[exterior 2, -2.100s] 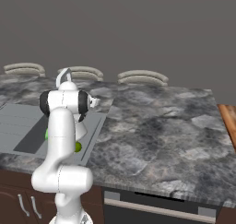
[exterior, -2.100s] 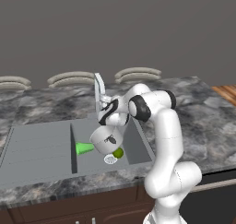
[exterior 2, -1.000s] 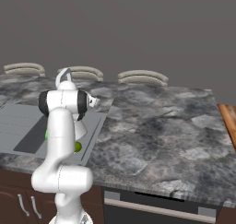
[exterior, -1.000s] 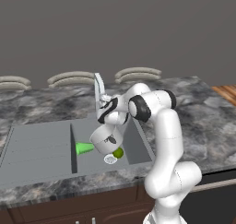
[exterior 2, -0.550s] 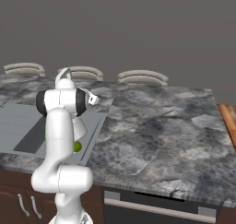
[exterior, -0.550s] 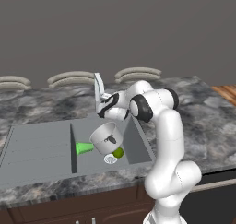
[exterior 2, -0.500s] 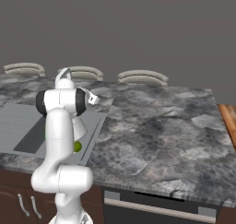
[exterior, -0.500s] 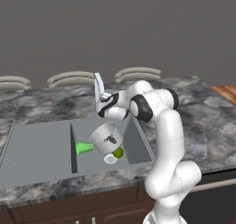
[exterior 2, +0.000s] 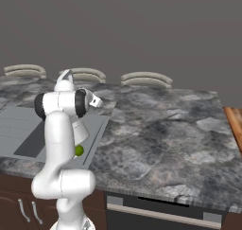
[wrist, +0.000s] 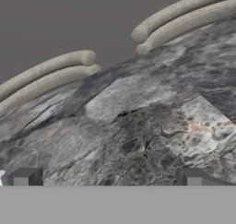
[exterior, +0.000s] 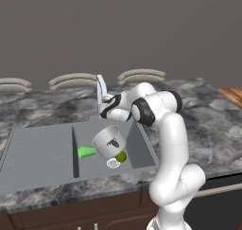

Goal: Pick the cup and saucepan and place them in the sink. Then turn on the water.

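Silver saucepan (exterior: 110,140) tilted in sink (exterior: 42,151) | green cup (exterior: 86,152) at its 9 o'clock | my fingers (wrist: 25,178) spread wide, gripping nothing, facing worktop (wrist: 138,126).

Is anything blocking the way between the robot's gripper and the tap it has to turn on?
Nothing visible does. The open gripper is close beside the faucet, while the saucepan and cup sit lower, down in the sink.

Yellow-green ball (exterior: 121,156) low beside marbled grey counter (exterior: 208,115)
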